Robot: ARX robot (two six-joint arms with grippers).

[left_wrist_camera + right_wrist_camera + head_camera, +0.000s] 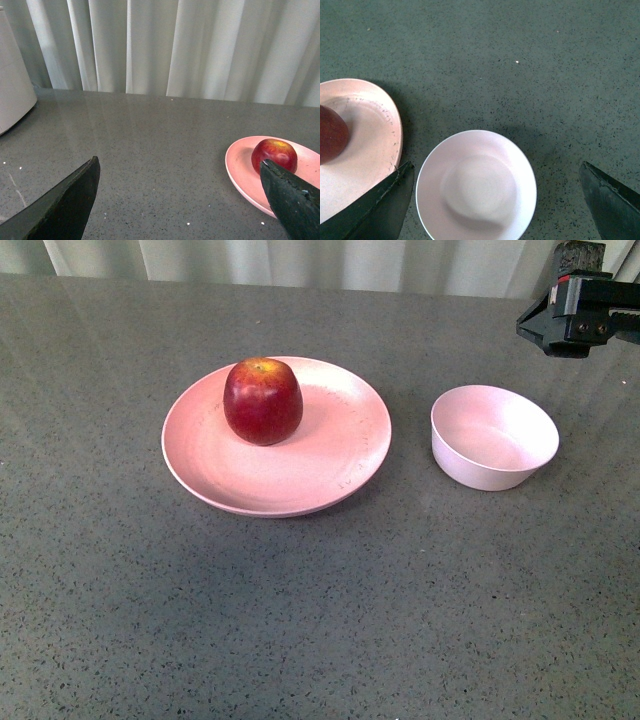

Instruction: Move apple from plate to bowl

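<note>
Currently the apple (262,400) rests on the plate (300,485), the bowl (495,437) near it on the worktop (320,640). Left fingers (60,210) and right fingers (375,210) are spread.

We see a glossy dark-red apple (262,400) with a yellowish patch at its top, a salmon-pink plate (300,480) flecked with faint dark speckles near the rim, and a plain pale pink-white bowl (495,435). The surface (300,620) is dark grey with fine black and white specks, and the curtain (200,50) is off-white with grey folds. We find both the left gripper (178,162) and the right gripper (496,164) black.
</note>
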